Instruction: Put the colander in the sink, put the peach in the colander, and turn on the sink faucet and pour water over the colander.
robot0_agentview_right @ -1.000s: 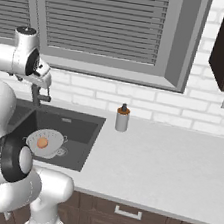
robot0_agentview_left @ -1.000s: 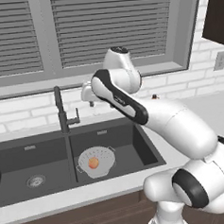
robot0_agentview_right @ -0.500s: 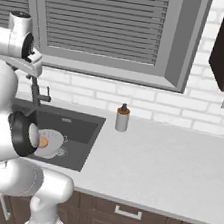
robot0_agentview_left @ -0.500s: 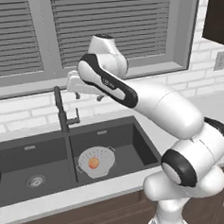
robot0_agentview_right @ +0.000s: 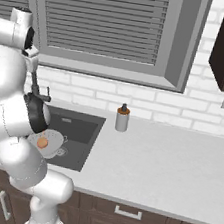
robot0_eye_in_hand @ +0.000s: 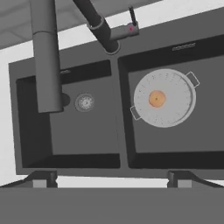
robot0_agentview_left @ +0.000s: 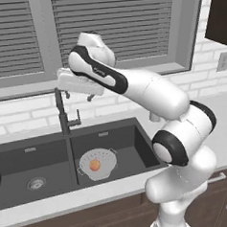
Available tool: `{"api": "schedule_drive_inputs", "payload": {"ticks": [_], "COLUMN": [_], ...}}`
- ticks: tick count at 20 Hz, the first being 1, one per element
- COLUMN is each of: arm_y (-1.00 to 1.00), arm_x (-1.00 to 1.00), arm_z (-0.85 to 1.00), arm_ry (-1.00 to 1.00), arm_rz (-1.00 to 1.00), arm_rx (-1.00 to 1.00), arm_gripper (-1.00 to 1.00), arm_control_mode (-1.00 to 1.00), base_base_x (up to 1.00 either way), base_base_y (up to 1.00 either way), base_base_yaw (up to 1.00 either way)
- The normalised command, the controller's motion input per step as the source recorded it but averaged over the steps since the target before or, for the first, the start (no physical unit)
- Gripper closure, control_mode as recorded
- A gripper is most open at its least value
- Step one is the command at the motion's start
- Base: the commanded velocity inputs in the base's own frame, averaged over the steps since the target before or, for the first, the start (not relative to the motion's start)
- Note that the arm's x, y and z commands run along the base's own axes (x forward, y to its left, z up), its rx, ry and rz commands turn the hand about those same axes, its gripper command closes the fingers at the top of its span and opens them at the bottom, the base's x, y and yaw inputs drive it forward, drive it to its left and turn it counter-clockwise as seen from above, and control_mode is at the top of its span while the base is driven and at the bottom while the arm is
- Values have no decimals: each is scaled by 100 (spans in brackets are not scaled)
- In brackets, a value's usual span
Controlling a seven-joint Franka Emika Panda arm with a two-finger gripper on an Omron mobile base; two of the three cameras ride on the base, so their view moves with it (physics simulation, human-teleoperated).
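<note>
Colander [robot0_agentview_left: 98, 163] and peach [robot0_agentview_left: 94, 164] are seen resting in the sink's [robot0_agentview_left: 116, 130] right basin, as the wide-open, empty gripper [robot0_agentview_left: 64, 84] is swung left to above the sink faucet [robot0_agentview_left: 62, 112], with only water pending.

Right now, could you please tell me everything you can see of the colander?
The colander is a pale grey-white round bowl, finely perforated, with two small loop handles on opposite sides of its rim. It looks like matte plastic or enamel. It sits upright on the floor of one basin of the dark sink, the basin on the lever side of the faucet. The orange peach rests at its centre. No water is visible on it. Nothing else touches it.
</note>
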Motion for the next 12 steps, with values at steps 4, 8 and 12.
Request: {"api": "schedule_drive_inputs", "payload": {"ticks": [4, 8, 12], "arm_y": [32, 33, 17], "arm_x": [7, 9, 23], "arm_z": [1, -4, -2], "arm_ry": [0, 0, 0], "arm_rz": [0, 0, 0], "arm_rx": [-5, -17, -16], "arm_gripper": [-100, -100, -100], "arm_control_mode": [-100, -100, -100], "base_base_x": [0, 0, 0], "base_base_y": [0, 0, 0], "base_base_yaw": [0, 0, 0]}}
